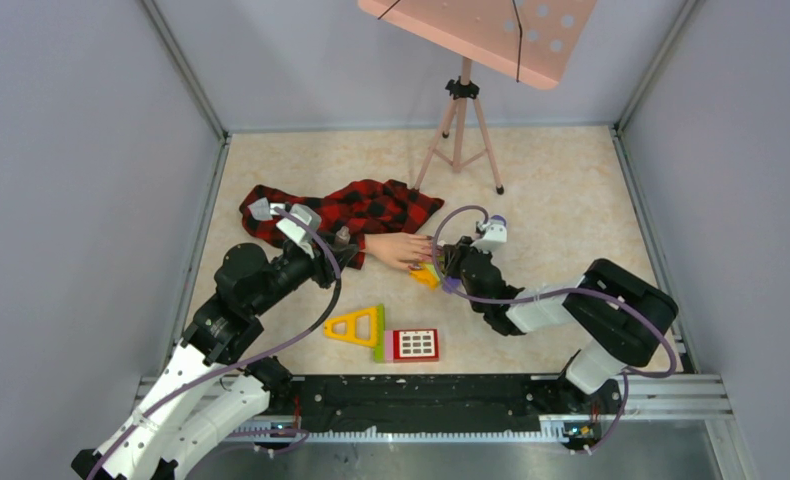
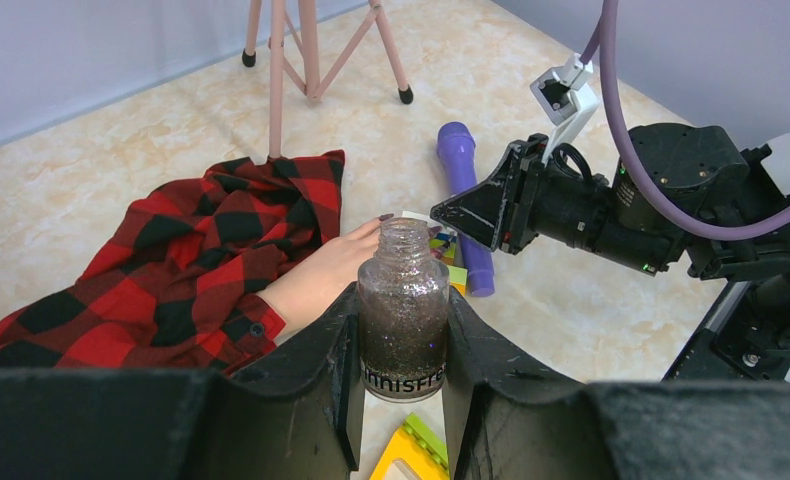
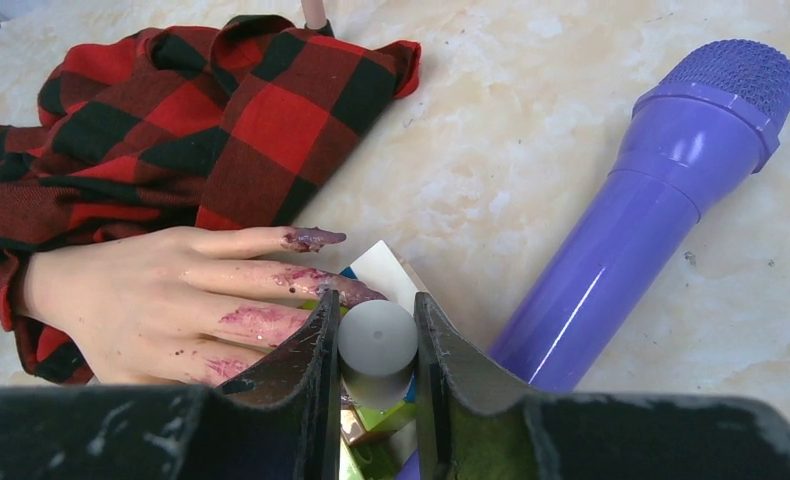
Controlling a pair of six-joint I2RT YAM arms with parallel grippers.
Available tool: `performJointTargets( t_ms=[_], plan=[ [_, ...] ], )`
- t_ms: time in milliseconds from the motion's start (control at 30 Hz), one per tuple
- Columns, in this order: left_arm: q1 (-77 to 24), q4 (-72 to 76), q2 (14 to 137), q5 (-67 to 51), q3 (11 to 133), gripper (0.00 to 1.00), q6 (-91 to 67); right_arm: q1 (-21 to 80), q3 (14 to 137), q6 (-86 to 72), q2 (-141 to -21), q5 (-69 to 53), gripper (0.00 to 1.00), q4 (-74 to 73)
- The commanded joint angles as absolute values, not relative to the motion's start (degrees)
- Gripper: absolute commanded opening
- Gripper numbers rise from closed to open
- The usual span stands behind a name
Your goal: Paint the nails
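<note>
I'm watching my left gripper (image 2: 401, 300) clamping a small glass bottle (image 2: 403, 335) upright between its black fingers; the bottle is standing uncapped and carrying dark glittery contents. Just behind it the mannequin hand (image 2: 321, 275) is lying on the marbled table (image 2: 101, 170), one dark nail (image 2: 386, 217) peeking past the bottle's neck, the red-and-black plaid sleeve (image 2: 191, 270) bunching up to the left. The right gripper (image 2: 451, 213) is pointing in at the fingertips from the right; I'm not making out how its jaws stand. A purple microphone (image 2: 458, 160) is lying behind it, pink tripod legs (image 2: 301, 50) are standing further back, and a yellow-and-green toy (image 2: 416, 455) is showing below the bottle.
</note>
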State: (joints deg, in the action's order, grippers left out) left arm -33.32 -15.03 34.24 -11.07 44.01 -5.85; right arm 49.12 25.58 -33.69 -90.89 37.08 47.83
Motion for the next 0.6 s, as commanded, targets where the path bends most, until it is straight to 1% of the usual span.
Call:
performJointTargets(
  t_ms=[0,567],
  plan=[
    [-33.49,-13.02,33.50,-11.18,44.23,0.00,-5.62,49.84,25.18,-34.27,-88.69,38.60,0.00,48.61],
    [-33.52,-13.01,33.47,-11.01,44.21,0.00,-5.59,49.86,24.43,-33.64,-86.81,39.34,0.00,48.14]
  ],
)
